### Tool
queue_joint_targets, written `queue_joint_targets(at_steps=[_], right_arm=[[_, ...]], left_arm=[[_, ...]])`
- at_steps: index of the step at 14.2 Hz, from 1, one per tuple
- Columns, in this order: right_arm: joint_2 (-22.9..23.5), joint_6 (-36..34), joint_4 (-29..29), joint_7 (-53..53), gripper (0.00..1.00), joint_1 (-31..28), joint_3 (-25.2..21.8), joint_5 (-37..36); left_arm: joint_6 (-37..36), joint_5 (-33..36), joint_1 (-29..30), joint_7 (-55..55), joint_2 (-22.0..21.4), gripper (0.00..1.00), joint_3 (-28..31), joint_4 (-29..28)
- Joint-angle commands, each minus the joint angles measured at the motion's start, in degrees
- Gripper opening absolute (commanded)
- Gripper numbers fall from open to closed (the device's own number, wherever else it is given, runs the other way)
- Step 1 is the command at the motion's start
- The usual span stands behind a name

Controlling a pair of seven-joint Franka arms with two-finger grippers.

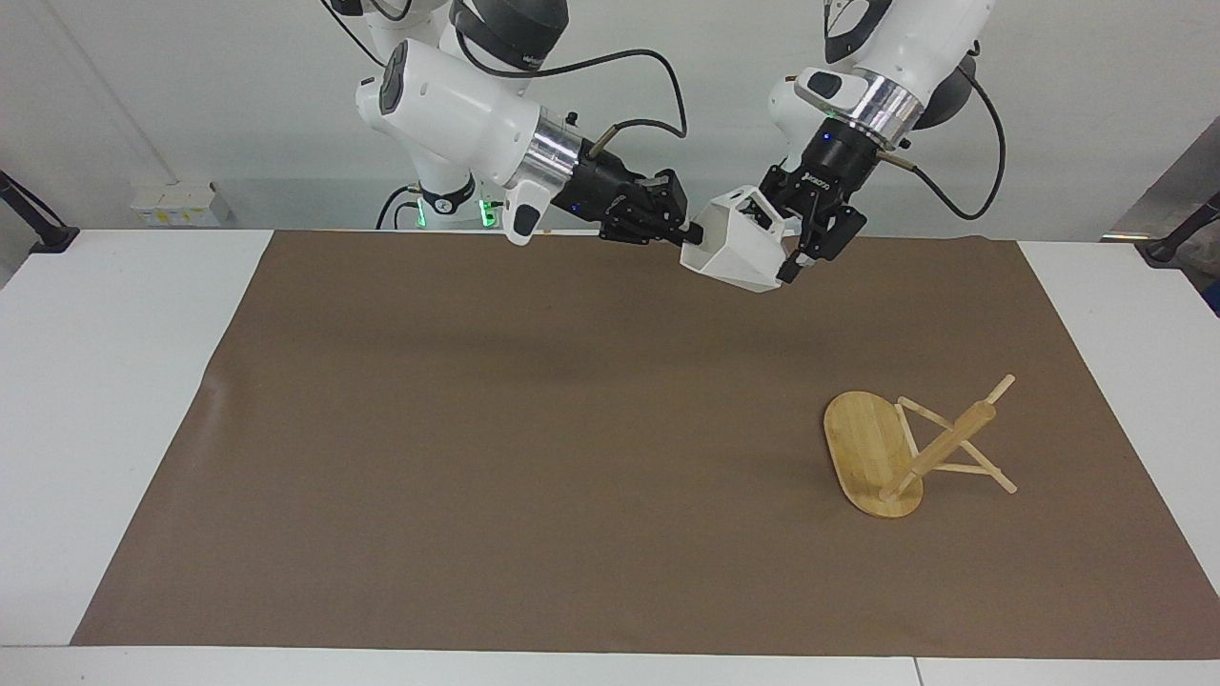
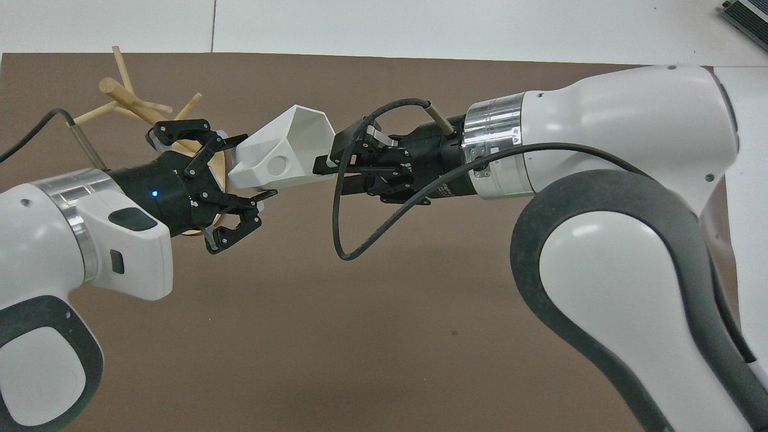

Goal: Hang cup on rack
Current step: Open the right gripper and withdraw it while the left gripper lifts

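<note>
With the left gripper (image 1: 789,250) clamped on the cup (image 1: 734,250), draw the right gripper (image 1: 688,232) (half-parted at the rim) clear before heading for the standing rack (image 1: 901,453).

Brown mat (image 1: 496,457) — laid over white table (image 1: 95,400).

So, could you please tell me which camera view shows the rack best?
The facing view: the rack stands upright on the brown mat, toward the left arm's end, with its oval base, post and pegs all unobstructed. In the overhead view, the left tool and its arm cover most of it; only the post top and some pegs show.
</note>
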Motion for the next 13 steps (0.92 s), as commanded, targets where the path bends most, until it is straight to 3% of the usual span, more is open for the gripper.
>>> queue_joint_targets(at_steps=[1,3,5,10,13], right_arm=[[-0.51,0.09,-0.41,-0.27,0.55,-0.23,0.24,0.35],[-0.51,0.0,-0.41,-0.35,0.71,-0.23,0.24,0.26],[-0.51,0.09,-0.41,-1.06,1.0,-0.32,0.16,0.09],[-1.03,0.0,-0.41,-6.25,1.0,-2.94,-0.2,-5.35],[-2.79,-4.02,-0.41,-6.6,1.0,-9.34,-0.2,-16.92]], left_arm=[[-0.02,-1.1,0.26,-1.85,-1.57,0.0,0.27,-0.88],[-0.72,-1.1,0.43,-2.02,-1.66,0.0,0.45,-0.88],[-2.3,-1.01,1.92,-5.95,-1.92,0.0,0.36,-0.79],[-4.94,-0.66,4.03,-11.42,-2.8,0.0,0.45,-1.4],[-5.74,2.48,5.62,-20.43,-3.06,0.0,0.27,-2.19]])
